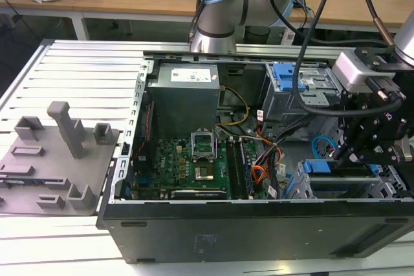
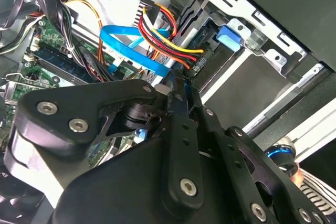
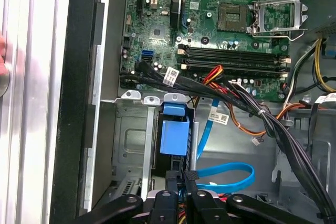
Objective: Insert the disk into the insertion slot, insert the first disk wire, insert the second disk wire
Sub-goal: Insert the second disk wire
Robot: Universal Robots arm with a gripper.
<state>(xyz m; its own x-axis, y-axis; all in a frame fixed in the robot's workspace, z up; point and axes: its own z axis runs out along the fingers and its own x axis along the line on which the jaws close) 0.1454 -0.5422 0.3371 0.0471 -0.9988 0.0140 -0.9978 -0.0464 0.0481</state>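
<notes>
One arm: a single gripper [image 1: 362, 150] hangs inside the open computer case [image 1: 259, 224], over the corner at the exterior view's right.
Gripper state: fingers [image 3: 190, 182] drawn close together, tips nearly touching; whether anything is pinched between them I cannot tell.
Insertion slot: the low silver cage [image 1: 343, 185] sits in that same corner, directly under the gripper; in the first wrist view its perforated floor [image 3: 128, 140] lies beside a blue plastic latch [image 3: 175, 136].
Disk: dark flat body [image 2: 252, 85] seated in the cage, seen in the second wrist view just beyond the fingers.
First disk wire: red, yellow and dark strands [image 2: 168, 38] run to a black plug at the disk's edge; seating not clear.
Second disk wire: light-blue flat cable [image 2: 131, 53] loops from the motherboard [image 1: 181, 163] side toward the gripper tips; its loop [image 3: 231, 174] lies just beside the fingers in the first wrist view.
Taller grey cage: blue clip [image 1: 284, 75] on top, at the far side of the case.
Desk: grey fixture plate [image 1: 52, 159] lies well apart, at the exterior view's left.
</notes>
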